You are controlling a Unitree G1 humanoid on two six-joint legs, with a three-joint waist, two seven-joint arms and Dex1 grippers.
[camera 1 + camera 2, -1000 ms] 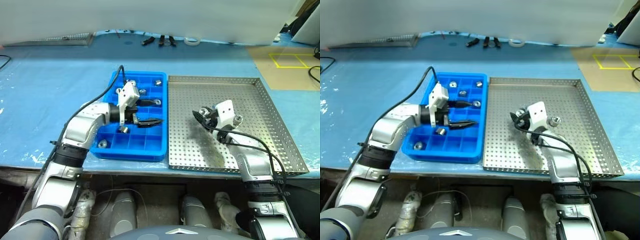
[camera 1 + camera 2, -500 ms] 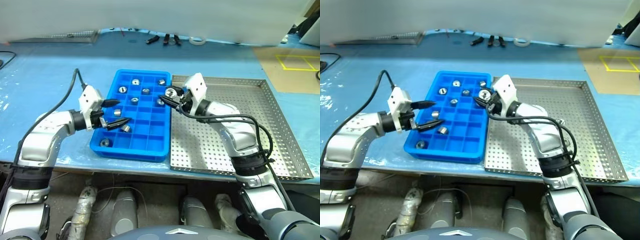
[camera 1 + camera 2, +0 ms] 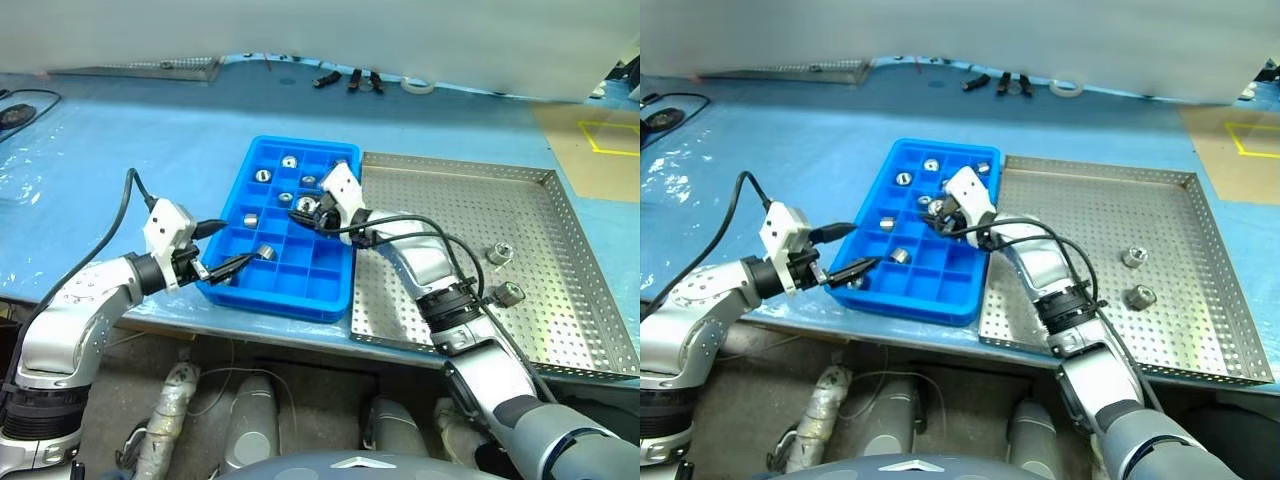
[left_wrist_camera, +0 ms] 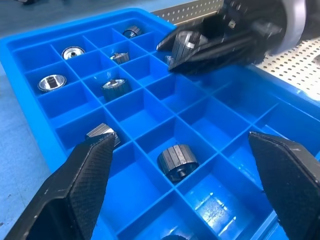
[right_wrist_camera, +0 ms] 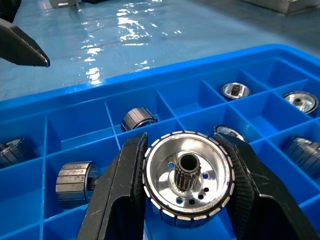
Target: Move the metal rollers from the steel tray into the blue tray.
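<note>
Steel roller (image 5: 187,178) sits clamped in the right gripper (image 3: 305,208), hovering over the blue tray (image 3: 330,295), empty cells directly beneath it (hub axis upright); the left gripper (image 3: 232,266) gapes empty at the tray's near-left edge.

My right gripper (image 5: 187,150) is clamping a metal roller (image 5: 188,177) between its two black fingers (image 5: 118,192), one pressing on each side of the rim, forearm reaching leftward. My left gripper (image 4: 182,192) is hanging with fingers spread wide, nothing lying between them, elbow bent outward and wrist pointing toward the right gripper.
</note>
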